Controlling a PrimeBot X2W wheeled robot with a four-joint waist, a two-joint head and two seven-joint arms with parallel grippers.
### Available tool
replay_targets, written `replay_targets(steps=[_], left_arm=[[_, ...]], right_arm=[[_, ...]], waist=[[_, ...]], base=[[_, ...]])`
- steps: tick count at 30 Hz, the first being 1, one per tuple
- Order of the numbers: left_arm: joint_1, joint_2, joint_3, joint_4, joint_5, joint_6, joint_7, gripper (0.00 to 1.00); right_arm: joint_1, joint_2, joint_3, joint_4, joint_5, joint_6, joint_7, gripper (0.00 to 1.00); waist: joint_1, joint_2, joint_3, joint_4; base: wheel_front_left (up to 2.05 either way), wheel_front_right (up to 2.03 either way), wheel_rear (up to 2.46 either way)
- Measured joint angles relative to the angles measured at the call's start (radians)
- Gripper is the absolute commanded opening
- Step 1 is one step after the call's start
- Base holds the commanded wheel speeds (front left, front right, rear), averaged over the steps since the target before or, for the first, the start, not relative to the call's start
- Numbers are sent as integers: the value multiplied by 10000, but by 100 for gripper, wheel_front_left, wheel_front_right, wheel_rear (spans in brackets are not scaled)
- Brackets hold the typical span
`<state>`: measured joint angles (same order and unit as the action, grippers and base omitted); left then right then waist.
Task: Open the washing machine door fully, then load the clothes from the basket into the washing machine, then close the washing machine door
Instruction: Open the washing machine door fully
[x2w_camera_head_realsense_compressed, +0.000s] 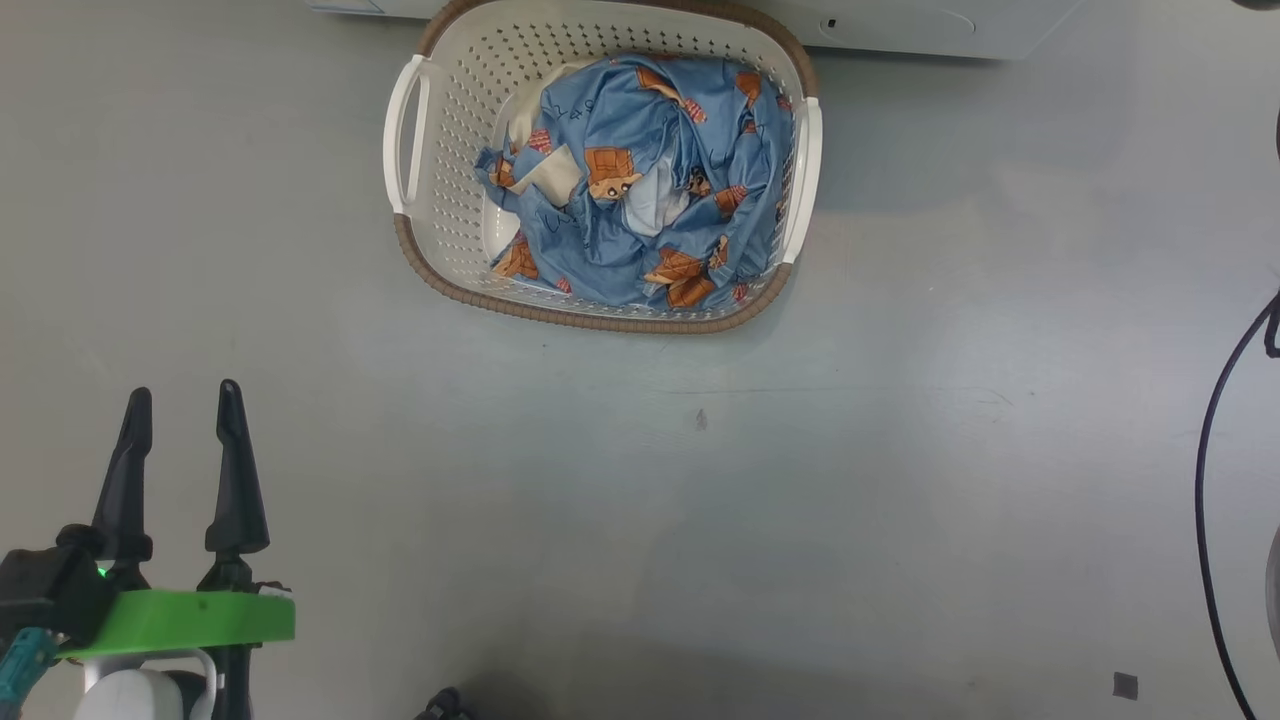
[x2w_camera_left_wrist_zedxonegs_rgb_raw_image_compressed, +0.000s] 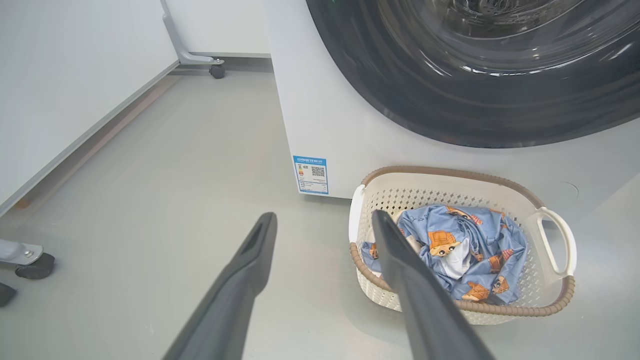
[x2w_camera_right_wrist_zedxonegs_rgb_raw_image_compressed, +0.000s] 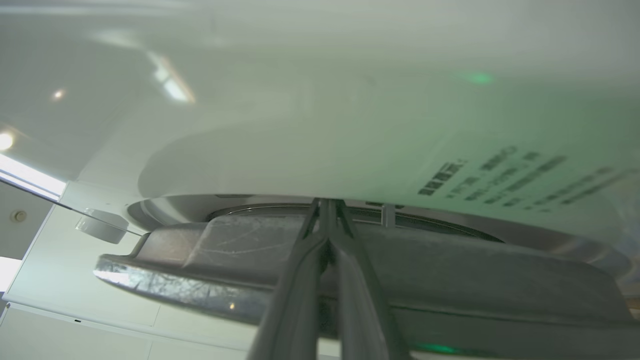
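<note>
Behind the washing machine door (x2w_camera_right_wrist_zedxonegs_rgb_raw_image_compressed: 450, 270) rim, right gripper (x2w_camera_right_wrist_zedxonegs_rgb_raw_image_compressed: 327, 204) wedges closed fingers, apparently to pry; left gripper (x2w_camera_head_realsense_compressed: 185, 390) hangs spread, clear of the basket (x2w_camera_head_realsense_compressed: 440, 150).

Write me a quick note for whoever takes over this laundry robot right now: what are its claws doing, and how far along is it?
Left claw: open, empty, above the floor, short of the basket.
Right claw: shut, tips at the seam between the washing machine door and the front of the washing machine.
Clothes: all in the basket, in front of the machine.
Done: nothing yet; the door looks shut or barely ajar.
Left: open door fully, load clothes, close door.
</note>
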<state>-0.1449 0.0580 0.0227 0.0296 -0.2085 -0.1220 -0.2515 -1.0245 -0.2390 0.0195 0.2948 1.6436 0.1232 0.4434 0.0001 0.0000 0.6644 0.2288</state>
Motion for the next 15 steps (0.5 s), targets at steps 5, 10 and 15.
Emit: replay_targets(steps=[5, 10, 15], left_arm=[[0, -8, 0, -8, 0, 0, 0, 100], [1, -15, 0, -21, 2, 0, 0, 100], [2, -31, 0, -19, 27, 0, 0, 100]], right_arm=[[-93, -27, 10, 29, -71, 2, 98, 0], [-186, -61, 50, 63, -148, 2, 155, 0], [-262, -71, 88, 105, -257, 2, 190, 0]], waist=[[0, 0, 35, 22], [0, 0, 82, 38], [0, 0, 107, 40]], base=[[0, 0, 0], [0, 0, 0], [0, 0, 0]])
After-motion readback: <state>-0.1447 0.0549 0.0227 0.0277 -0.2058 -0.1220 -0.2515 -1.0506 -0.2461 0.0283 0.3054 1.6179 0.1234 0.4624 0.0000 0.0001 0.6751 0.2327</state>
